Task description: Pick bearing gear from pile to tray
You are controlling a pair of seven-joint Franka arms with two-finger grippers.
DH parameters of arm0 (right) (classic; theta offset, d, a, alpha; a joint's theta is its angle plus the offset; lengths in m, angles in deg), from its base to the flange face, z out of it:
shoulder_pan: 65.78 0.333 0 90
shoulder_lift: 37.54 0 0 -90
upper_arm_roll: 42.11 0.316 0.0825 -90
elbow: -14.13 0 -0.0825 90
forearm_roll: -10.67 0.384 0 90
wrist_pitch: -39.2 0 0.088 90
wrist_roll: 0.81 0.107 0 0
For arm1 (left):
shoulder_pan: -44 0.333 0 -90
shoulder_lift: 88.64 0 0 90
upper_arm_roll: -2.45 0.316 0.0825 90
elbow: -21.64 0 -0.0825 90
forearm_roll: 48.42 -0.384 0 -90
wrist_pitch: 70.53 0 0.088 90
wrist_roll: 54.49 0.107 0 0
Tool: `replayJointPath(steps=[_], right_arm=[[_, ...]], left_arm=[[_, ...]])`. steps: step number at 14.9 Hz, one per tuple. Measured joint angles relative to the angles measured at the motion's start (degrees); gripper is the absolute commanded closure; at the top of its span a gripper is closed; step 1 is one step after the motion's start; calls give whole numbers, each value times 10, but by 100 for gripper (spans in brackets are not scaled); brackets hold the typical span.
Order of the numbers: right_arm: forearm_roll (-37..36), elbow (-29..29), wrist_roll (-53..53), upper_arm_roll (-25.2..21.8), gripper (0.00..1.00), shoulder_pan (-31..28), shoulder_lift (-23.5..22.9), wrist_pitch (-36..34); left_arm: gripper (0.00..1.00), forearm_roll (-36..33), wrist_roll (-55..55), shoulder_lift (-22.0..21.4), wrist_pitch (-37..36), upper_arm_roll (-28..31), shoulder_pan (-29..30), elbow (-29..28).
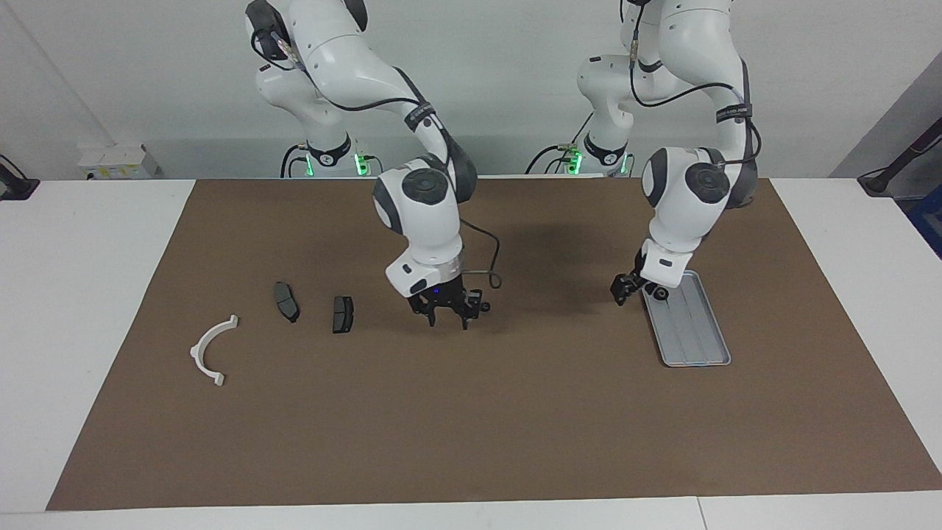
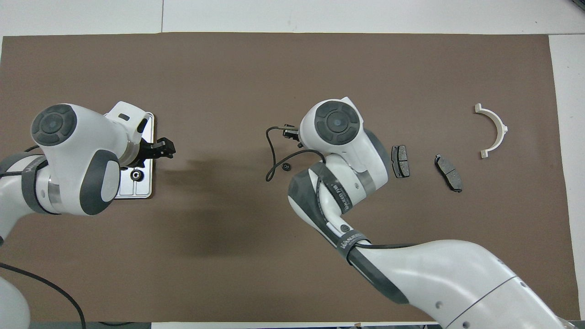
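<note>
**Ana:** Where is the bearing gear (image 2: 135,174) now?

**Ben:** It lies in the tray (image 1: 699,335), at the end nearest to the robots, and nothing holds it. The left gripper (image 1: 624,288) hangs over the mat (image 2: 292,68), just beside that end of the tray. Its fingers are apart.

**Ana:** And the next piece?

**Ben:** A small black round piece (image 2: 286,166) lies on the mat, well apart from the tray toward the right arm's end. The right gripper (image 1: 447,318) is low just beside it, fingers spread and empty. It should probably centre over the piece, descend straight and close gently, because such a small round part can roll away. The cable (image 2: 269,160) hanging near the piece could also push it.

**Ana:** What lies more far from the tray?

**Ben:** Two dark plates (image 2: 400,161), then the white bracket (image 2: 492,130), which is farthest from the robots. Neither needs touching.
</note>
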Motion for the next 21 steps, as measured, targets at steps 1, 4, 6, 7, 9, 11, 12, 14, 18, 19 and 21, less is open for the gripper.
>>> replayJointPath(steps=[1,4,6,7,9,11,12,14,18,19,21], right_arm=[[0,-11,-48,0,16,-26,9,-16],[0,-49,-195,-1,13,-97,31,-83],[1,-68,-286,-1,4,-139,49,-130],[1,-76,-322,-1,2,-155,60,-154],[-2,-83,-372,-1,0,-178,88,-200],[-13,-86,-393,-2,0,-190,119,-257],[-17,-87,-395,-3,0,-196,135,-288],[-17,-87,-395,-3,0,-211,166,-326],[-10,-82,-397,-3,0,-244,206,-377],[-8,-78,-397,-3,0,-245,211,-378],[1,-70,-397,-1,0,-243,216,-378]], left_arm=[[5,1,-27,2,-3,-1,-20,10],[5,16,-108,20,-29,-1,-78,59],[5,18,-171,58,-46,-1,-120,114],[5,18,-201,84,-51,-1,-142,145],[5,18,-242,133,-63,-1,-180,198],[5,18,-267,173,-73,-1,-210,237],[5,18,-279,188,-77,0,-223,248],[5,18,-306,213,-83,0,-244,264],[12,17,-319,231,-88,2,-258,271],[17,17,-319,231,-89,4,-258,272],[25,17,-319,231,-92,8,-257,272]])
